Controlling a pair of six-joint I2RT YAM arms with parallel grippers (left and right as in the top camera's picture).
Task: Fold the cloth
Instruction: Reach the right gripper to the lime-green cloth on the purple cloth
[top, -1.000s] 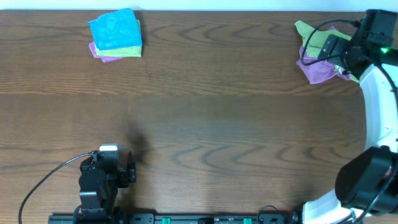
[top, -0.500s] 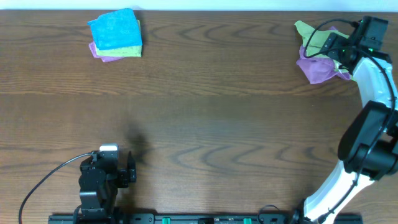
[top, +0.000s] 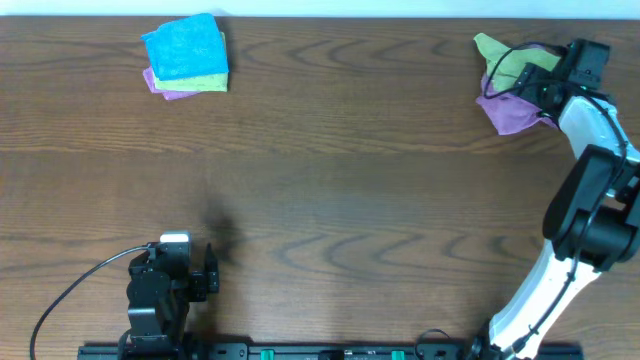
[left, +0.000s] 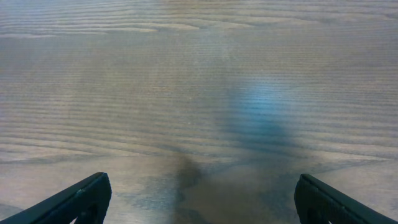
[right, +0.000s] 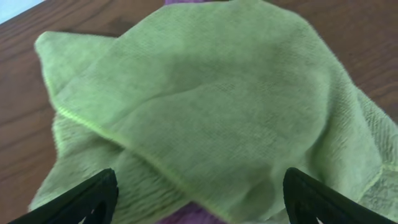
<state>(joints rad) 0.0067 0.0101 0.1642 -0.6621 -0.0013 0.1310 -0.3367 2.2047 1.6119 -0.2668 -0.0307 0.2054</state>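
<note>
A crumpled green cloth (top: 505, 58) lies on a purple cloth (top: 508, 112) at the table's far right. My right gripper (top: 545, 88) hangs over this pile. In the right wrist view the green cloth (right: 205, 106) fills the frame and the gripper (right: 202, 202) is open just above it, with a bit of purple cloth (right: 186, 218) between the fingertips. My left gripper (top: 205, 272) rests at the near left; in the left wrist view it (left: 202, 202) is open over bare wood.
A folded stack of cloths, blue (top: 185, 45) on top of green and purple (top: 190, 86), sits at the far left. The wooden table (top: 330, 190) spans the view. A black cable runs from the left arm's gripper end.
The right arm has swung in toward the cloth pile and its gripper has dropped closer over the green cloth. The left arm has not moved.
</note>
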